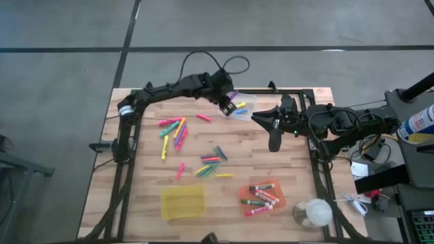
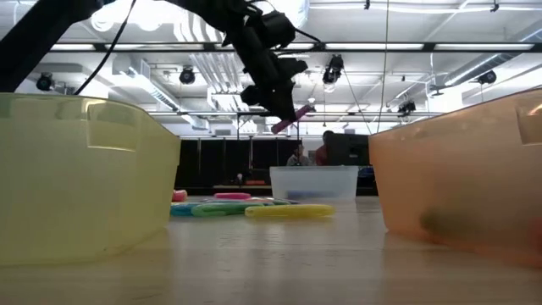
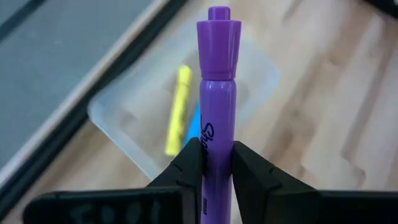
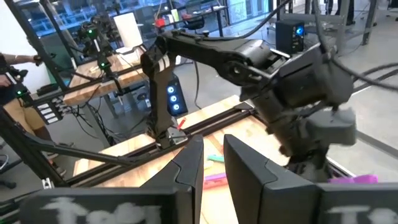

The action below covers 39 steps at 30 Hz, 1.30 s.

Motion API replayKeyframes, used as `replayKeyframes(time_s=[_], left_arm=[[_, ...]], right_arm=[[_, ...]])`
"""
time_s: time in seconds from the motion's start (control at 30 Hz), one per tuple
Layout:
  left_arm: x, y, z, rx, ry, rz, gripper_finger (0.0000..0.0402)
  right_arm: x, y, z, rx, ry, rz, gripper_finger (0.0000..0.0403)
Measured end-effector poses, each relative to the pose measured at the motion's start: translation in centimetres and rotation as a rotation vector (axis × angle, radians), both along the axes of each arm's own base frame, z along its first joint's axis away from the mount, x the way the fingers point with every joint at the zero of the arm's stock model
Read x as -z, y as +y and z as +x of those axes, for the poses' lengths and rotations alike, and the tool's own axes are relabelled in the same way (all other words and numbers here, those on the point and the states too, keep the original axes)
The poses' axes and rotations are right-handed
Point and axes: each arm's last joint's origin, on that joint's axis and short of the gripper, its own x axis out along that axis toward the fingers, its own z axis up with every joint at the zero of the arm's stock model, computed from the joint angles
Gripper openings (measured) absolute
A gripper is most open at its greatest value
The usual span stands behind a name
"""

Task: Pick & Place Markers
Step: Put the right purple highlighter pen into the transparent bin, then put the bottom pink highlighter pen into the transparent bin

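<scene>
Pale wooden plank table [image 1: 224,152], black-framed, carrying three shallow plastic bins: translucent yellow bin [image 1: 182,202] near the front edge, empty as far as visible; translucent orange bin [image 1: 262,197] beside it, holding several white-barrelled markers [image 1: 261,196]; clear bin [image 1: 243,104] at the far edge, holding a yellow marker [image 3: 178,111] and a blue one partly hidden behind the held pen.

Loose neon and slim markers [image 1: 173,129] scattered in two groups across mid-table, a second cluster [image 1: 212,163] nearer the front.

Left gripper [image 1: 227,103] raised above the table, poised over the rim of the clear bin. Fingers [image 3: 186,171] clamped on the purple highlighter [image 3: 216,106], gripped low on the barrel, cap end pointing away from the wrist. In the low view the pen hangs tilted, well clear of the tabletop.

Right gripper [image 1: 274,140] waiting over the right half of the table, near the clear bin, holding nothing; jaws parted by a narrow gap.

Step in hand: placement phase, transport apparently complete. Exact alignment over the bin opening uncertain from above, since the arm covers part of the rim.

Next move: centre the pen over the bin interior, lower until inside the walls, then release. Afterwards, return for the remaining loose markers.
</scene>
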Motion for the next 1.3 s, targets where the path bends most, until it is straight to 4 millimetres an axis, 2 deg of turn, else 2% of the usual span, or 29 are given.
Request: replayKeyframes(time_s=[0.17,0.5,0.7,0.93,1.13,1.3], left_arm=[[1.3,1.9,0.8,-0.015,-0.041,0.038,0.0058],[4.0,3.6,2.9,0.058,-0.046,0.125,0.0058],[4.2,4.7,2.5,0.073,-0.075,0.077,0.0079],[4.2,5.7,1.9,0.026,-0.090,0.037,0.0134],[4.4,5.6,1.8,-0.032,-0.095,-0.029,0.0154],[3.6,4.8,0.5,-0.098,-0.038,-0.139,0.0156]], right_arm=[[0.0,0.0,0.0,-0.001,0.004,-0.010,0.0057],[0.0,0.0,0.0,0.001,-0.001,0.007,0.0057],[0.0,0.1,0.0,-0.009,-0.005,0.020,0.0057],[0.0,0.1,0.0,-0.013,-0.003,0.014,0.0057],[0.0,0.1,0.0,-0.014,0.000,0.009,0.0057],[0.0,0.1,0.0,-0.015,0.002,0.003,0.0057]])
